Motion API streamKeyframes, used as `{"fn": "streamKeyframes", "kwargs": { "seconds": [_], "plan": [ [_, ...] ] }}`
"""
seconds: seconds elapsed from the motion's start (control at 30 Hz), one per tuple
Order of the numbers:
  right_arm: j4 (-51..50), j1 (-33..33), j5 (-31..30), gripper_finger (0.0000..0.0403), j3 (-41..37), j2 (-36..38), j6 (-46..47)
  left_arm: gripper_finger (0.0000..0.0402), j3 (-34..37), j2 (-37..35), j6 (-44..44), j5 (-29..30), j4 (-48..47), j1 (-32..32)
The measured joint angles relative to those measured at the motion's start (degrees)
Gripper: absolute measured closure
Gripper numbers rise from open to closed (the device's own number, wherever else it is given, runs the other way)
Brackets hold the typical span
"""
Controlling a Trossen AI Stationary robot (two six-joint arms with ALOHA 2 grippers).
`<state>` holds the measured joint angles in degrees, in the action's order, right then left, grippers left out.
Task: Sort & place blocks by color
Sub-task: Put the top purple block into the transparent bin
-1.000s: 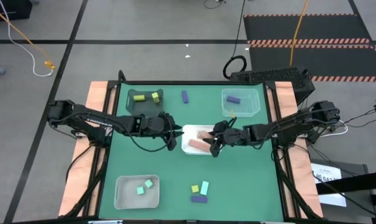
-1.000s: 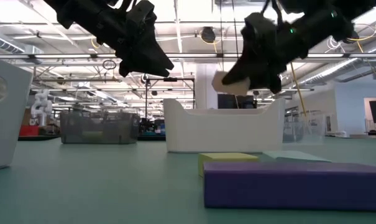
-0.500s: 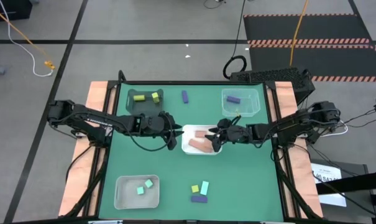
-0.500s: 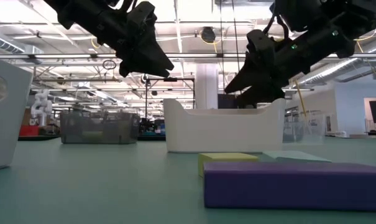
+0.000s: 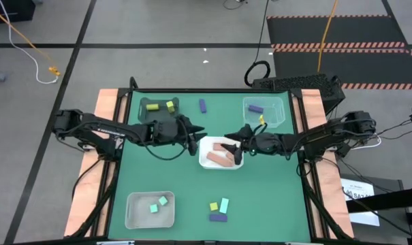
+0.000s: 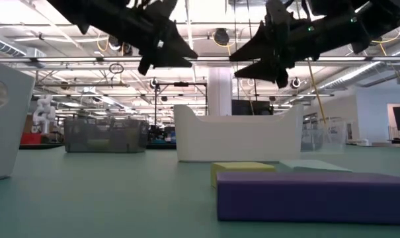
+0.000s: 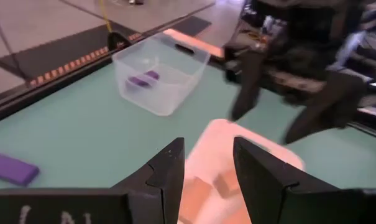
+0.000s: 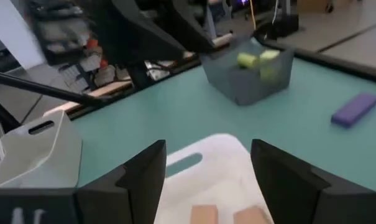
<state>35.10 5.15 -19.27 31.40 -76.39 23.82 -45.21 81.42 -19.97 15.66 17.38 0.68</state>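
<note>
Three salmon-pink blocks [image 5: 221, 156] lie in the white tray [image 5: 207, 160] at mid table; they also show in the left wrist view [image 7: 203, 186] and two of them in the right wrist view [image 8: 231, 214]. My left gripper [image 5: 195, 135] is open and empty above the tray's left rim. My right gripper [image 5: 233, 145] is open and empty above the tray's right part. Both hang clear of the tray in the low view, left [image 6: 180, 51] and right [image 6: 254, 58]. A loose purple bar [image 5: 202, 105] lies flat at the far side. A yellow cube [image 5: 214, 205], a mint block [image 5: 224, 203] and a purple bar [image 5: 218, 218] lie near the front edge.
A dark grey tray [image 5: 158, 116] with yellow blocks [image 5: 153, 106] stands far left. A clear tray [image 5: 270, 119] with a purple block [image 5: 255, 108] stands far right. A white tray [image 5: 132, 216] with two mint blocks [image 5: 158, 204] stands near left.
My right gripper carried a salmon-pink block down into the middle white tray, opened and let it go, then rose and drew a little toward the far edge. The block now lies in the tray. My left gripper rose and moved toward the far edge.
</note>
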Motion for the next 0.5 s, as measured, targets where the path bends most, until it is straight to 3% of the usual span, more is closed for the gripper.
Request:
{"fn": "streamKeyframes", "kwargs": {
  "seconds": [0.3,0.5],
  "plan": [
    [-2.7,-2.7,-1.6,0.0176,0.0,7.8,-3.9,0.0261,-0.1,4.7,-6.3,0.0,2.6,7.0],
    [-4.2,-7.2,-4.8,0.0177,0.0,8.6,-3.8,0.0261,0.0,4.2,-9.6,-0.2,-4.2,8.7]
  ]
}}
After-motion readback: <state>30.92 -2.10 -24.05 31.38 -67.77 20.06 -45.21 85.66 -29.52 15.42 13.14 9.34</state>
